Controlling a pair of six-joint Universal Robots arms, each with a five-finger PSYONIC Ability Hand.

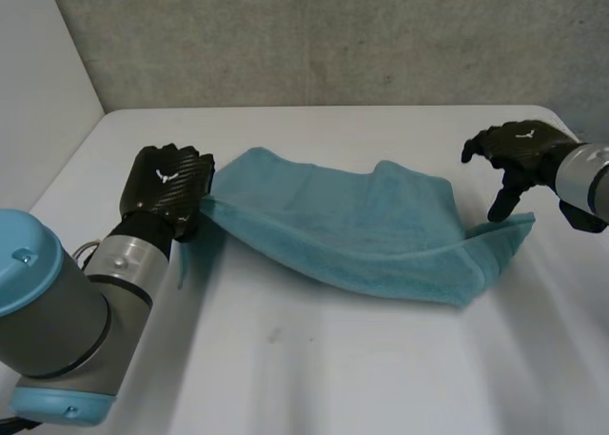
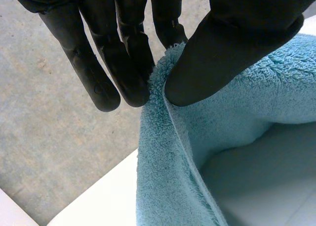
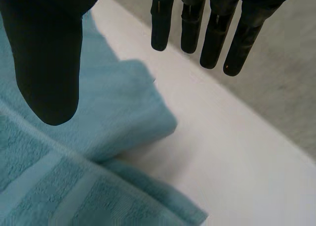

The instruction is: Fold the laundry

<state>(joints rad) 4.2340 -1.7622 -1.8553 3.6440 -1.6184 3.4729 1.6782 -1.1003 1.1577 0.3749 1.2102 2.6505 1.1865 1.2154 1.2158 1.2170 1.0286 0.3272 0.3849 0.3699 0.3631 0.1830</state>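
- The towel [image 1: 362, 235] lies across the middle of the bench [image 1: 314, 368], its long axis running from one hand to the other.
- The left hand [image 1: 166, 187] has the towel's left end. In the left wrist view the thumb [image 2: 222, 53] presses the terry edge against the fingers [image 2: 131, 63], a firm pinch at the corner.
- That end looks lifted a little off the bench, and the cloth sags away from the pinch toward the middle.
- The right hand [image 1: 519, 154] hovers just over the towel's right end, fingers straight and spread, holding nothing.
- In the right wrist view its thumb hangs above the cloth and its fingers above bare bench past the towel's end, so the corner lies below and between them.
- My reading: the next move turns on the right hand dropping onto that near corner, since it is far closer to it than the left.
- The towel is teal terry, thick and soft, already doubled lengthwise in a loose, uneven fold.
- A flat woven band crosses it near the right end, and the far edge bulges up in a hump.
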